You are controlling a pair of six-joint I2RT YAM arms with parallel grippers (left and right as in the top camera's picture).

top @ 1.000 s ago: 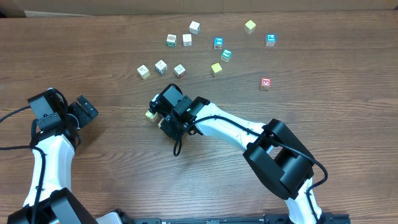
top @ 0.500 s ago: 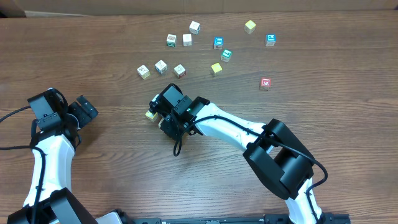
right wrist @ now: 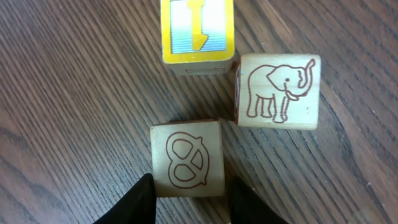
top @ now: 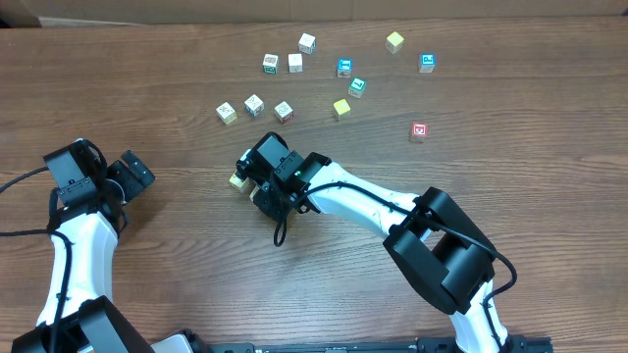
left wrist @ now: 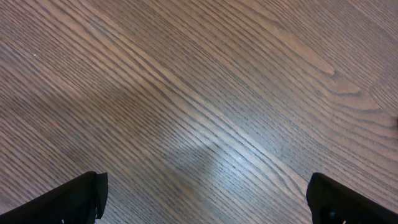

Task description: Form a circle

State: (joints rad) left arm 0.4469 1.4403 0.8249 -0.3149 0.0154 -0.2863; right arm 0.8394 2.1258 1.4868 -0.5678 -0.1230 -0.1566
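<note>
From overhead you lose most of the circle [top: 236, 179]: the right gripper [top: 253, 178] sits over it, and only one yellowish cube peeks out at the gripper's left edge. It lies near the middle of the table [top: 510, 176], well below the loose cubes [top: 284, 111] scattered toward the far side.

Your right wrist view shows three of its cubes. The yellow-edged cube [right wrist: 198, 31] is cut off by the top of the frame, and no fourth cube is in view there. The elephant cube [right wrist: 277, 90] sits just below and right of it. The pretzel cube [right wrist: 186, 158] lies lowest, its upper right corner close to the elephant cube.

The right gripper's fingertips [right wrist: 134, 205] flank the pretzel cube's lower corners. You cannot tell whether they pinch it or merely straddle it.

The left gripper [left wrist: 205, 199] is spread wide over bare wood, well apart from the circle.
</note>
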